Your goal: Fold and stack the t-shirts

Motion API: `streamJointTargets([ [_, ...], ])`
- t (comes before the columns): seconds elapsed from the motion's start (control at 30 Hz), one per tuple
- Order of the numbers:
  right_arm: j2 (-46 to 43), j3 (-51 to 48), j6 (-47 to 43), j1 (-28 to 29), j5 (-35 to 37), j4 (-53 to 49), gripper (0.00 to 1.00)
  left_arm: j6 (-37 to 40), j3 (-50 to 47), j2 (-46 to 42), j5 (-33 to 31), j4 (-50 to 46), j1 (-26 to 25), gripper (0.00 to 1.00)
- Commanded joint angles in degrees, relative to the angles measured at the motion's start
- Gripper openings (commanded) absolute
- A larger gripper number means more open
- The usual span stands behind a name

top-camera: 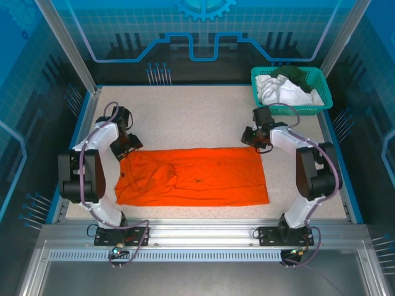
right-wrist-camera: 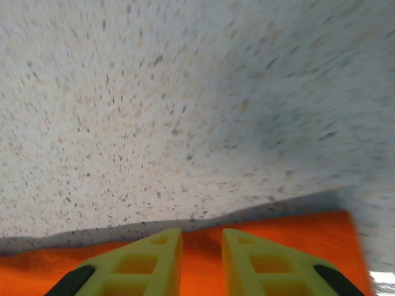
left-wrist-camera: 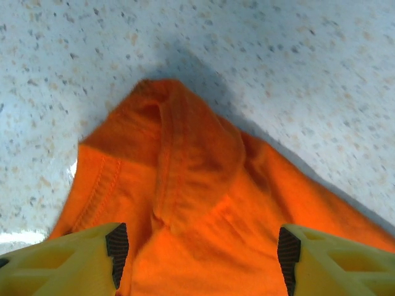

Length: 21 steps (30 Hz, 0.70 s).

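Note:
A bright orange t-shirt [top-camera: 197,179] lies flat across the middle of the table as a long rectangle. My left gripper [top-camera: 131,147] hovers at its far left corner. In the left wrist view that gripper [left-wrist-camera: 200,246] is open, its jaws wide apart over the bunched orange sleeve [left-wrist-camera: 185,172]. My right gripper [top-camera: 254,140] is at the far right corner. In the right wrist view it [right-wrist-camera: 202,237] is nearly closed, hovering over the shirt's far edge [right-wrist-camera: 278,231], which casts a shadow on the table. White t-shirts [top-camera: 281,92] and a dark green one [top-camera: 297,74] lie crumpled in the basket.
The teal mesh basket [top-camera: 323,92] stands at the table's far right corner, just behind the right arm. Speckled tabletop [top-camera: 197,120] stretches bare behind the orange shirt. Blue rails [top-camera: 345,179] edge the table on both sides.

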Motion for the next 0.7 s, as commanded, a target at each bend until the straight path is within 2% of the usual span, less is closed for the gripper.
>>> streamJointTargets([
  [0.0, 2.76, 2.41, -0.82, 0.86, -2.93, -4.03, 0.26, 3.51, 2.79, 1.91, 1.91, 0.27, 2.56, 0.66],
  [0.23, 8.01, 5.44, 0.33, 0.81, -2.33, -6.48, 0.27, 3.06, 4.74, 6.56, 2.18, 2.00, 3.00, 0.56],
  [0.37, 8.81, 5.12, 1.84, 0.35, -1.85, -6.14, 0.28, 2.18, 4.86, 7.77, 2.78, 3.89, 3.18, 0.45],
  [0.57, 9.64, 6.31, 5.35, -0.99, 0.45, -9.48, 0.28, 1.92, 5.68, 8.86, 0.36, 4.65, 4.13, 0.19],
  [0.67, 9.97, 6.37, 6.87, -1.63, 0.35, -10.33, 0.29, 0.95, 6.13, 8.73, -1.77, 5.38, 5.26, 0.16],
])
